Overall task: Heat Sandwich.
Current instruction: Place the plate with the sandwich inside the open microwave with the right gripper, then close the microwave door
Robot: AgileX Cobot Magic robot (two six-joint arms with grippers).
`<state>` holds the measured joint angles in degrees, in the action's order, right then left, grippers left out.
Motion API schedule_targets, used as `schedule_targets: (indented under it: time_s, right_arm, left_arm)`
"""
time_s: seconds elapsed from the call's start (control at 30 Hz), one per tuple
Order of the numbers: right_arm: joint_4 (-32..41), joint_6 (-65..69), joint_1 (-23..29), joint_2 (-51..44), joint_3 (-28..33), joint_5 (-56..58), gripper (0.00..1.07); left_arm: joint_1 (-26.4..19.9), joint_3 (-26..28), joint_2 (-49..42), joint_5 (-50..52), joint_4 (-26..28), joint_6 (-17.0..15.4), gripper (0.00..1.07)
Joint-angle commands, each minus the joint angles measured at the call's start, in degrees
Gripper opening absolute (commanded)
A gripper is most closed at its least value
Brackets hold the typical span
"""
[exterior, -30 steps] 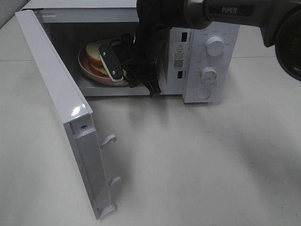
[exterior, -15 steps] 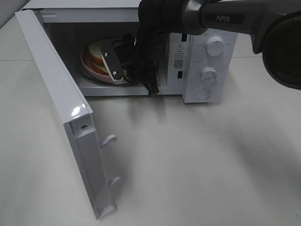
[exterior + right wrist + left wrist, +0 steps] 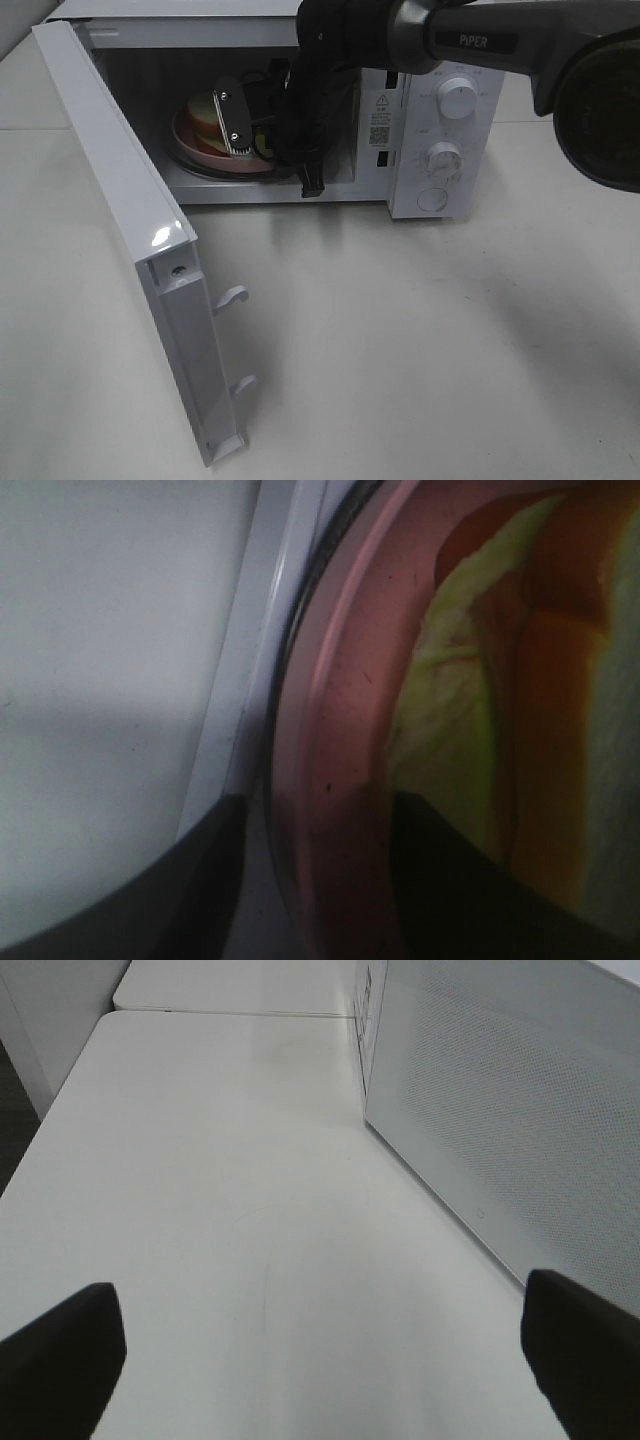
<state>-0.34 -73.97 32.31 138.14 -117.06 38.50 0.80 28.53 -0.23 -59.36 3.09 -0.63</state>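
The sandwich (image 3: 203,112), white bread with pale green lettuce and reddish filling, lies on a round pink plate (image 3: 190,150) inside the open microwave (image 3: 440,110). My right gripper (image 3: 248,150) reaches into the cavity at the plate's near right side. In the right wrist view its two dark fingers stand apart on either side of the plate (image 3: 340,700) rim, the right gripper (image 3: 320,880) open, with the sandwich (image 3: 520,680) just beyond. My left gripper (image 3: 320,1370) is open over bare table, beside the microwave's (image 3: 520,1110) perforated open door, and holds nothing.
The microwave door (image 3: 130,230) swings wide open toward the front left, its latch hooks (image 3: 232,296) sticking out. Two knobs (image 3: 457,97) sit on the control panel at the right. The white table (image 3: 420,340) spreads in front.
The plate with the sandwich has gone deeper into the microwave. My right gripper's fingers have parted from the plate rim and risen slightly. The left arm has not moved.
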Motion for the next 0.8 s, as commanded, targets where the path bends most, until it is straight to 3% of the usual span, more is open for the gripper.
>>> schedule_targets:
  time_s: [0.03, 0.17, 0.57, 0.8]
  right_arm:
    - [-0.57, 2.01, -0.34, 0.11, -0.34, -0.4, 0.69]
    - [-0.46, 4.47, -0.34, 0.06, -0.29, -0.11, 0.8]
    - [-0.46, 5.27, -0.34, -1.95, 0.23, -0.11, 0.76]
    - [-0.63, 5.21, -0.17, -7.22, 10.26, -5.33, 0.76]
  left_arm:
    - [-0.17, -0.11, -1.66, 0.11, 0.11, 0.06, 1.01]
    - [-0.17, -0.11, -1.66, 0.11, 0.11, 0.06, 1.01]
    - [-0.17, -0.11, -1.66, 0.11, 0.11, 0.06, 1.01]
    - [-0.17, -0.11, -1.66, 0.11, 0.11, 0.06, 1.01]
